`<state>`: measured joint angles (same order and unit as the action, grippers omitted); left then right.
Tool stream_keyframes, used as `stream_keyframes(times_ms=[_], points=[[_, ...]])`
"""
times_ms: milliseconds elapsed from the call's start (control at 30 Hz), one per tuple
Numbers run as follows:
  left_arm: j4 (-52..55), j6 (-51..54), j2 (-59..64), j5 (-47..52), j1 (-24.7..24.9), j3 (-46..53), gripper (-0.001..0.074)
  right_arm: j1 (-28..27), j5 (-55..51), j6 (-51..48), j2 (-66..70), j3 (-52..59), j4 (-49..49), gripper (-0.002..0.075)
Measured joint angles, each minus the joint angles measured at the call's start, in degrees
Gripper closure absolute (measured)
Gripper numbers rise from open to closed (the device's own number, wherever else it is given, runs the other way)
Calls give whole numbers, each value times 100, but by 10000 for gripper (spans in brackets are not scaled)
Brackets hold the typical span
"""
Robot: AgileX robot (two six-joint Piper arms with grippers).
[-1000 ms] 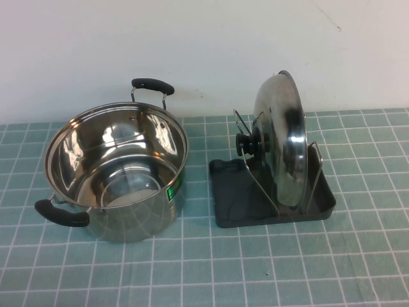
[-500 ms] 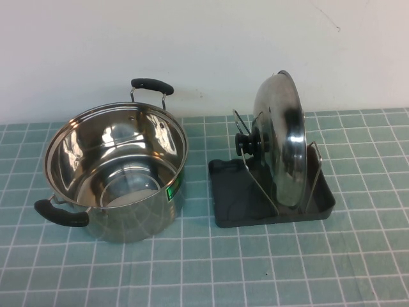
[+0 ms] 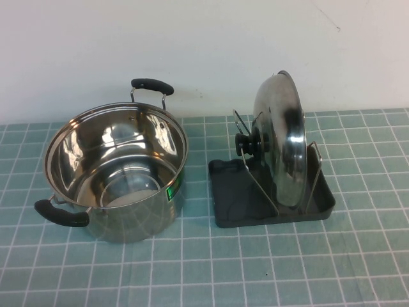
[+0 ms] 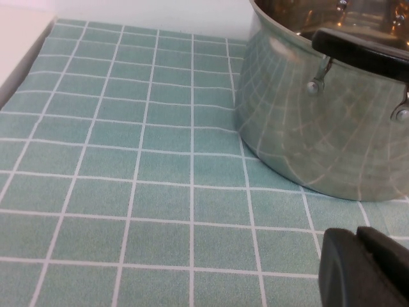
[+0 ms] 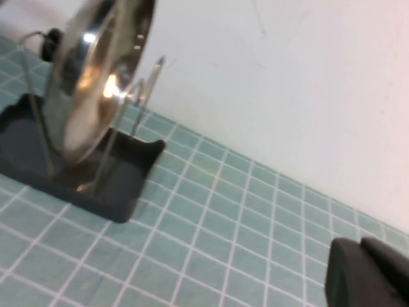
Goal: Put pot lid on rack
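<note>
The shiny domed stainless-steel pot lid stands on edge between the wire loops of the dark grey plastic rack, its black knob facing the steel two-handled pot. Left gripper, fingers pressed together, hovers near the pot; right gripper, apparently likewise closed, sits well apart from the rack.

We see our left gripper closed and low over the table, and our right gripper likewise closed.
</note>
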<state>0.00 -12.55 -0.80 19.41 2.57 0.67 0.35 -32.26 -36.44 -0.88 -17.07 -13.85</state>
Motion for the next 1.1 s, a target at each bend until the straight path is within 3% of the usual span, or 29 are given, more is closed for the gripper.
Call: stream_keyframes(times_ms=[267, 467, 667, 1100], points=[[0, 0, 0, -3, 0, 0, 737, 0, 1057, 669, 0, 994, 1170, 727], [0, 0, 0, -3, 0, 0, 737, 0, 1338, 1725, 0, 1819, 1385, 727], [0, 0, 0, -12, 0, 0, 737, -13, 1224, 2406, 0, 1832, 1588, 727], [0, -10, 0, -12, 0, 0, 737, -13, 1211, 2471, 0, 1832, 1628, 727]])
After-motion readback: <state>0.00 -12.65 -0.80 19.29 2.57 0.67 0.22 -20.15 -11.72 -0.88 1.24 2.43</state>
